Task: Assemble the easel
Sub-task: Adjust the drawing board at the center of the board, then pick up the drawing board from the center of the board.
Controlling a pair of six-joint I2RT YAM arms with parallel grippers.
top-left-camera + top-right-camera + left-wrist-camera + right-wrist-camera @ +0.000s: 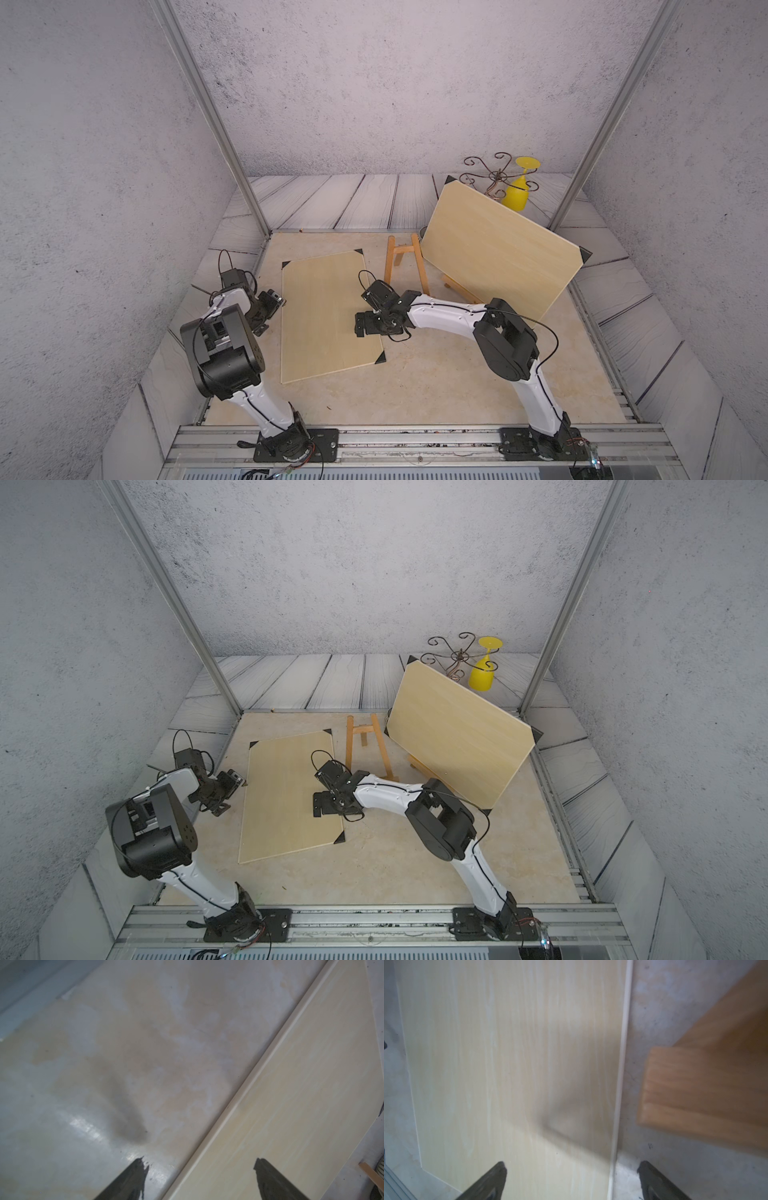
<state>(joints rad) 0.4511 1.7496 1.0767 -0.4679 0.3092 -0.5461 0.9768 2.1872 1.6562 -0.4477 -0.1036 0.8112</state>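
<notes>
Easel (389,262): orange wood A-frame, upright, frame centre; pale board (328,316) beside. My left gripper (200,1160) and right gripper (572,1164) wide, empty.

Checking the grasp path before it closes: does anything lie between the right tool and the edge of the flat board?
Nothing visible does. The right tool, open, straddles the edge of the flat board. The wooden easel stands beside that edge, apart from it.
</notes>
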